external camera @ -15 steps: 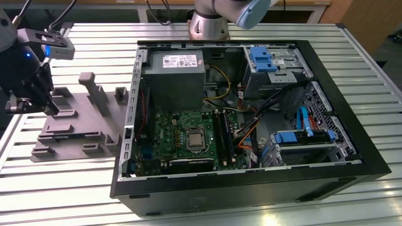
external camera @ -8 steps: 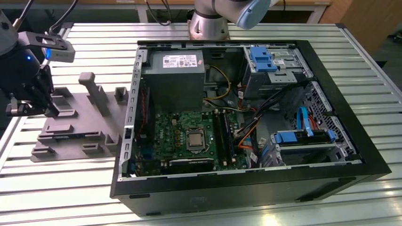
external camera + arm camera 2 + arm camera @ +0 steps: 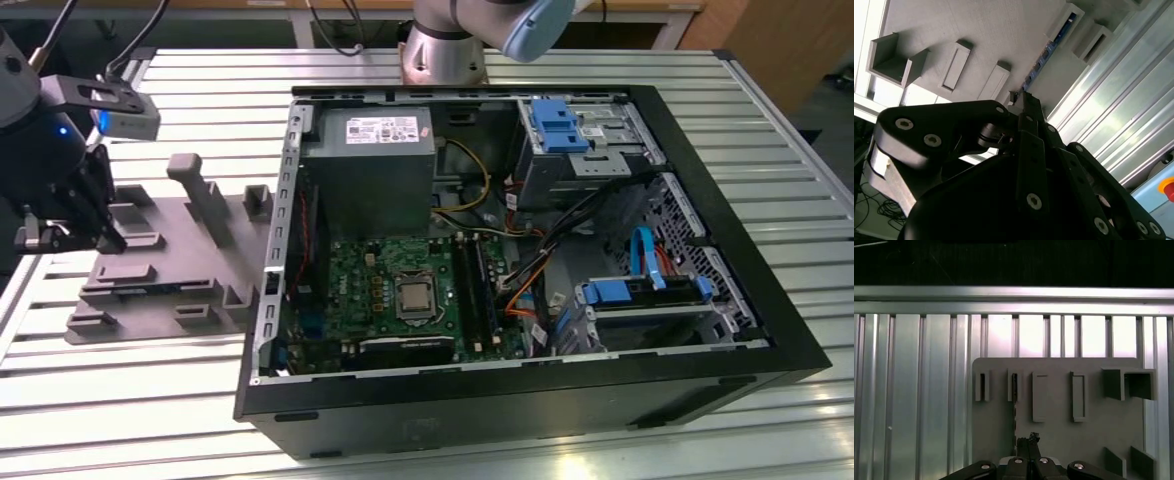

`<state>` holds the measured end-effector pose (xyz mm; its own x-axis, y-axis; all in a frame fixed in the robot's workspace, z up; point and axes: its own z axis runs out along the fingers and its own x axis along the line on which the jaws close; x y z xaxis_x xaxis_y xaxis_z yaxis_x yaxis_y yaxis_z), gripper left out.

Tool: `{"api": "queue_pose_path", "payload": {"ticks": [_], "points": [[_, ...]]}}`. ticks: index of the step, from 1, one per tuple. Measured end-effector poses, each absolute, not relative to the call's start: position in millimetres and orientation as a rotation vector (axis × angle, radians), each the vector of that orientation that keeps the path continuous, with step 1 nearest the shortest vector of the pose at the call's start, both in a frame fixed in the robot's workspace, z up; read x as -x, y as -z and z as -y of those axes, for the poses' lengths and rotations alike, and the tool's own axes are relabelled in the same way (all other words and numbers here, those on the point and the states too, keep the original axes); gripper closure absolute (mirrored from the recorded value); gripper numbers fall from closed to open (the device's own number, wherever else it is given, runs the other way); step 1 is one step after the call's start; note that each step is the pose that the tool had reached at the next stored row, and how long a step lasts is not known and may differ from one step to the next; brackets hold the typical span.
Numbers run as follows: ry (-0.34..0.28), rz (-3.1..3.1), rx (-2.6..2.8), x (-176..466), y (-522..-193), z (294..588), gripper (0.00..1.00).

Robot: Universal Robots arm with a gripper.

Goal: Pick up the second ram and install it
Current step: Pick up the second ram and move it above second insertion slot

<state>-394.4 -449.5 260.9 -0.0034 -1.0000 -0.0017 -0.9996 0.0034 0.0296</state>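
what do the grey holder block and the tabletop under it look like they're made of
The grey holder block looks like plastic: flat matte grey all over, with crisp moulded pockets and no glare. It may be printed or cast; the look leaves that open. The tabletop looks like bare aluminium: silver ribbed slats with bright streaks of reflected light.

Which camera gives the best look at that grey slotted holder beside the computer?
The first wrist view: it looks straight down on the grey holder, slots laid out plainly. The exterior view shows it slanted; the second wrist view catches part, beyond the claw.
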Motion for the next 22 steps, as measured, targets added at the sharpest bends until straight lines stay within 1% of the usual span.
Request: {"api": "queue_pose_path", "payload": {"ticks": [22], "points": [[0.035, 2.211, -2.204, 395.6, -243.1, 457.4, 0.89]]}}
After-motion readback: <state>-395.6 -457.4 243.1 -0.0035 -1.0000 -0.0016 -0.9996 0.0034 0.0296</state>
